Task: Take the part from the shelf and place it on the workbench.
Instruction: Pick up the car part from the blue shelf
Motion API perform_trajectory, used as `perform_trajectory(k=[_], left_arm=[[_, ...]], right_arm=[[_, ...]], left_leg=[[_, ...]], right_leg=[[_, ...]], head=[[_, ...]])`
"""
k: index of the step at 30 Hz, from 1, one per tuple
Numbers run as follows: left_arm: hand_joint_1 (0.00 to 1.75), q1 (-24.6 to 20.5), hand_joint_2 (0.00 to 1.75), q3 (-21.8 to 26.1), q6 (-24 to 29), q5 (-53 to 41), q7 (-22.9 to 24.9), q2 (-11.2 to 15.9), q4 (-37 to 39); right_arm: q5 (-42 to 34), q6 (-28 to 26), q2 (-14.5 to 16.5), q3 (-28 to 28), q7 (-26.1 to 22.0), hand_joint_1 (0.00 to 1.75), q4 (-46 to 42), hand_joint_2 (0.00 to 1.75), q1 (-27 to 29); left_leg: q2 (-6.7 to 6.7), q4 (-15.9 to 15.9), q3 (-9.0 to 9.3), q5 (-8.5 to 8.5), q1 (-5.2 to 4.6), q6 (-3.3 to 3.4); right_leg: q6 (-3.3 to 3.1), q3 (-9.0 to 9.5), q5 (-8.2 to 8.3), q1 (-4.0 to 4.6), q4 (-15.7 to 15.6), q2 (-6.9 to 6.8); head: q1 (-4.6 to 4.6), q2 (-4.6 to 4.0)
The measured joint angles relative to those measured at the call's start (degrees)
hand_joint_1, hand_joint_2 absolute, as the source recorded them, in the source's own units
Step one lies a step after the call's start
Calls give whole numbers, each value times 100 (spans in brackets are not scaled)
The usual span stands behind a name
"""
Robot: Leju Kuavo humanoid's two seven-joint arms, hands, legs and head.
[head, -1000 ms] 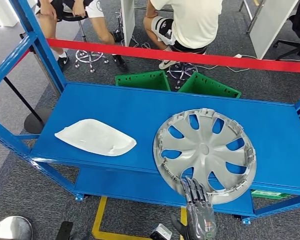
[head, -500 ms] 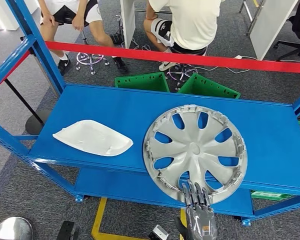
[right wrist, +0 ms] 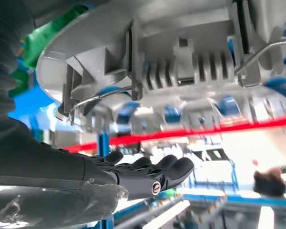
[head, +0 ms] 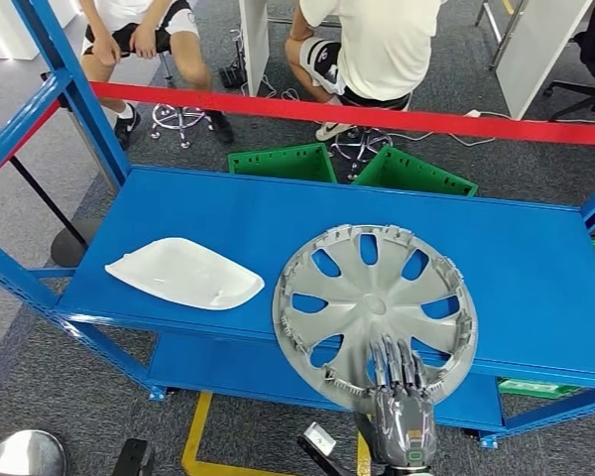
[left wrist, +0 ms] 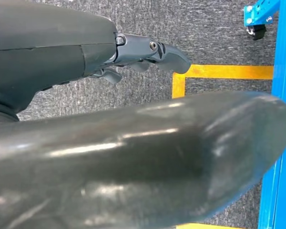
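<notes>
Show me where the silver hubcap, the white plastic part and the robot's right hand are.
silver hubcap (head: 375, 305): head view, on its center hub.
white plastic part (head: 183, 273): head view, on the middle of its top surface.
right hand (head: 403, 397): head view, on the back of the hand.

I find no legible text, label, brand, number or sign in any of my three views. The back of the right hand (head: 404, 421) carries a small coloured marking in the head view, but it is too small and blurred for me to read. The round silver plastic wheel cover (head: 375, 312) shows no readable lettering on its face or on its ribbed underside. The flat white moulded plastic panel (head: 183, 273) and the blue metal shelf (head: 227, 213) bear no markings I can read.
</notes>
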Motion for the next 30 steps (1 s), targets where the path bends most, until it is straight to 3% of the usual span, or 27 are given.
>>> perform_trajectory(k=[19, 24, 30], left_arm=[[0, 1, 0, 0, 3, -18, -2, -10, 2], [0, 2, 0, 0, -21, -21, -2, -18, 2], [0, 7, 0, -2, -28, -53, -2, -28, 2]], right_arm=[[-3, 63, -328, 266, 3, 0, -91, 175, -440], [1, 180, -273, 425, -4, 0, 157, 175, -353], [1, 257, 31, 435, -240, 0, 574, 175, 13]], left_leg=[[-2, -1, 2, 0, 0, -1], [-3, -2, 0, -1, 0, -1], [-15, -4, -3, -2, 0, -4]], right_leg=[[-8, -4, -6, 1, 14, -3], [-9, -1, -7, 1, 15, -3], [-10, 39, -16, 2, 20, -10]], head=[[1, 0], [1, 0], [-1, 0]])
